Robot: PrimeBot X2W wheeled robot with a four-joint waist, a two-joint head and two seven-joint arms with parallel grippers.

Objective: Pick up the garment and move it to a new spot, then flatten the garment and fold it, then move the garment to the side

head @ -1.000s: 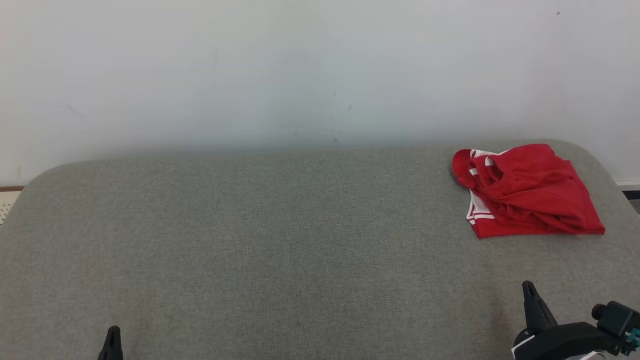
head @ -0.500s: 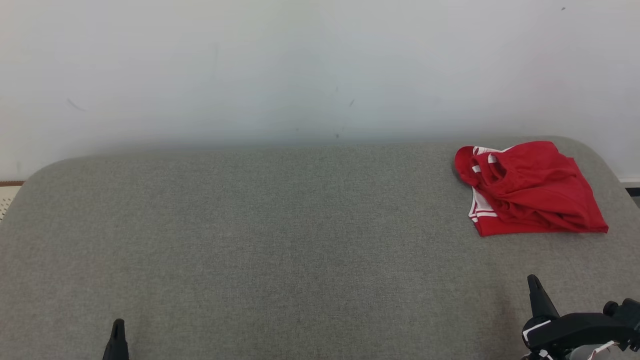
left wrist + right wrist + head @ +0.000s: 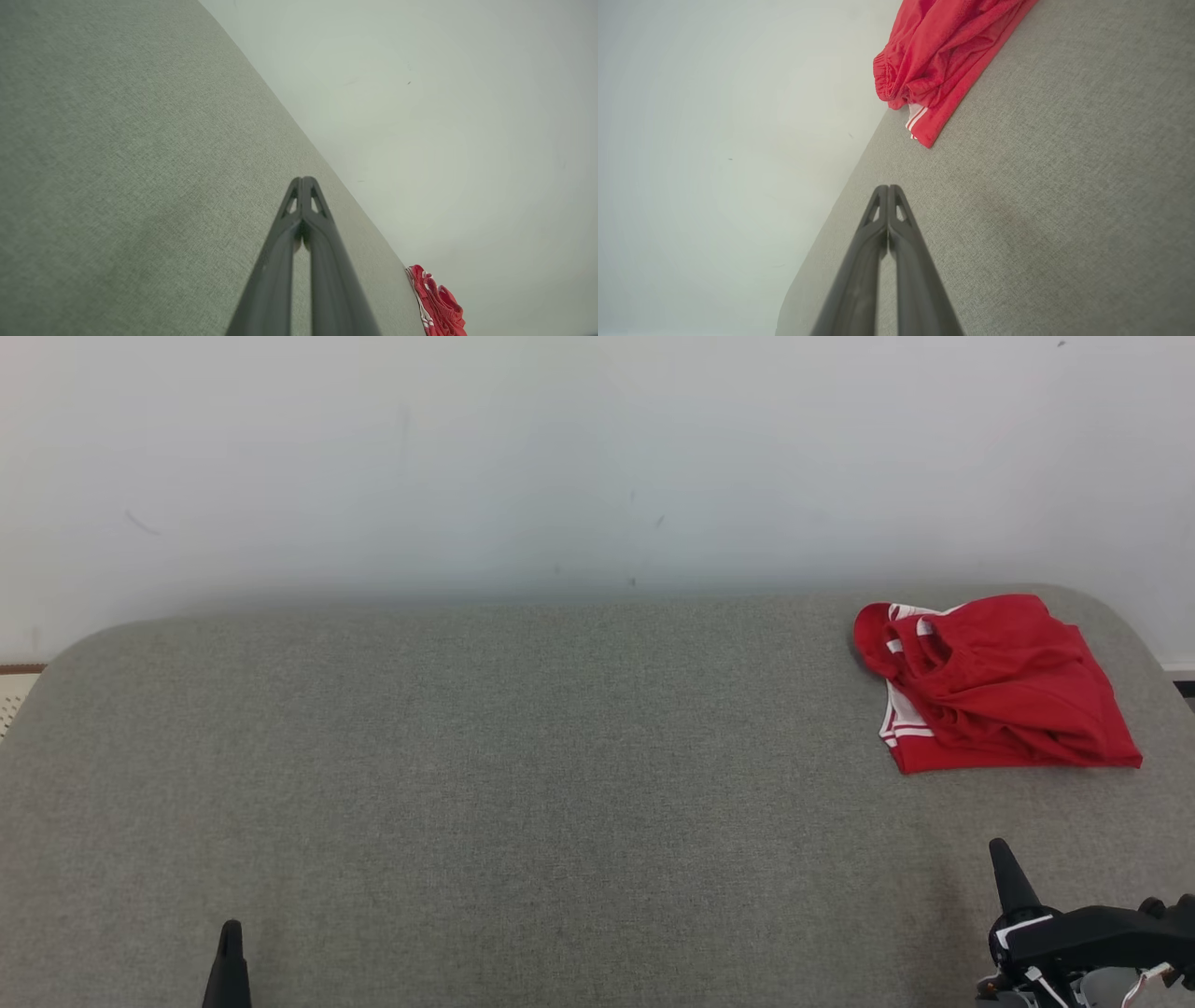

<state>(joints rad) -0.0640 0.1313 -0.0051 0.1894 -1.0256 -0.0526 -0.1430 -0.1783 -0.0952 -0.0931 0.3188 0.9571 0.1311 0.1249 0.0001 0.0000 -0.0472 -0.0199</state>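
**Entry: one red garment, far right corner of the table; both my claws empty**

Item 1. Garment (image 3: 994, 686). Red cloth with white stripes, lying in a loose, rumpled heap with folds and ridges across its top. It sits on the far right corner of the table, close to the back edge and the rounded corner. In my head view its long axis runs across the table from left to right. The near edge is fairly straight and lies along that same line. A gathered, bunched opening with white trim is at the left end, turned to the left and away from me. The white stripes run down the left side to the near left corner. The right end tapers to a flat red point.

Item 2. Table (image 3: 523, 784). Covered in grey woven cloth, with rounded corners. Its back edge runs along a pale wall (image 3: 560, 457).

Item 3. My right claw (image 3: 1001, 849). It is at the near right of the table with its fingers pressed together and nothing between them. The tip points away from me towards the garment, which lies beyond it and clear of it.

Item 4. My left claw (image 3: 229, 933). It is at the near left with its fingers pressed together, holding nothing, well apart from the garment.
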